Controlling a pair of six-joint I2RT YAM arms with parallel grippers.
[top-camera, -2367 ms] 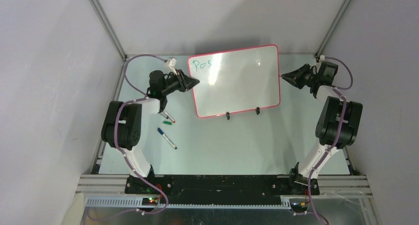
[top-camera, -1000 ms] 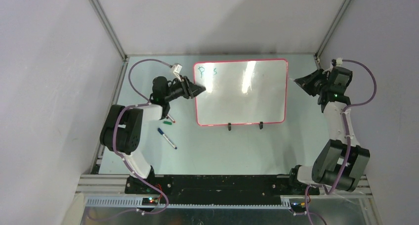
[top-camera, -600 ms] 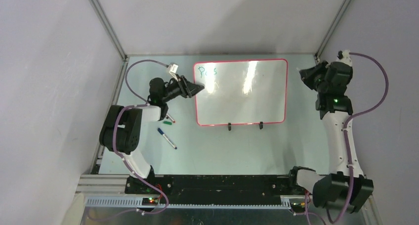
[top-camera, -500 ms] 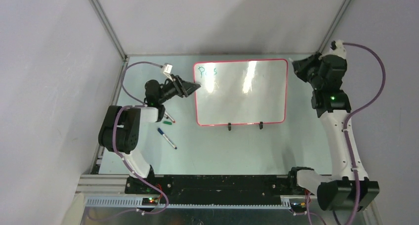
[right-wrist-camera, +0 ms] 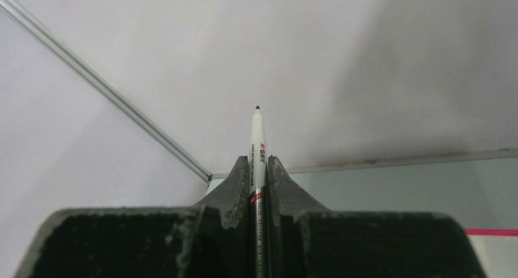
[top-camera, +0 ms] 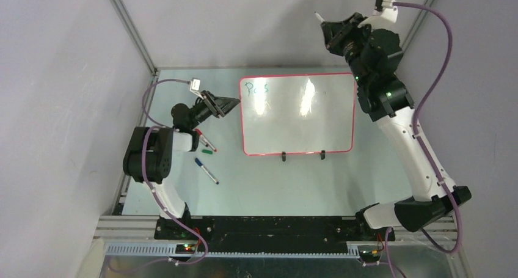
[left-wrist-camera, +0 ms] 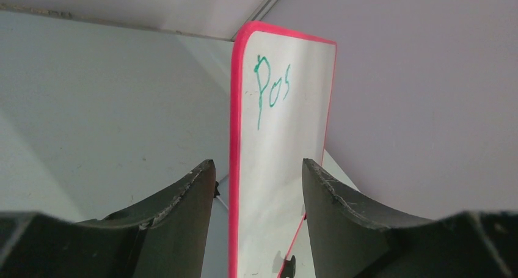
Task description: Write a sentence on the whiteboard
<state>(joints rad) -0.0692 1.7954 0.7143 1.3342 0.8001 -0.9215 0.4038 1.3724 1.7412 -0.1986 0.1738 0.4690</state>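
Sentence (left-wrist-camera: 272, 91): only "Pos" in thin green, at the top left corner of the whiteboard (top-camera: 299, 125); the rest of the board is blank, with two glare streaks.
Board stands toward the back of the surface (top-camera: 275, 180) on two small black feet, pink rim all round.

Left gripper (left-wrist-camera: 258, 163): jaws apart, the board's left rim showing between them. Gripping nothing; cannot tell whether a finger touches the rim.
Right gripper (right-wrist-camera: 258, 162): clamped on a marker (right-wrist-camera: 258, 137), tip bare. It is raised high over the back right corner, tip aimed at the back wall, away from the board and well apart from it.

Risks, as I judge them:
- The board is unbraced, so pen pressure could slide or tip it on its feet.
- The long swing back and re-aim could land the tip off the line, leaving a gap or a skewed letter after "s".

Surface: pale grey-green. Loose markers (top-camera: 206, 171) lie near the left arm. Plain grey walls, metal struts in the back corners.
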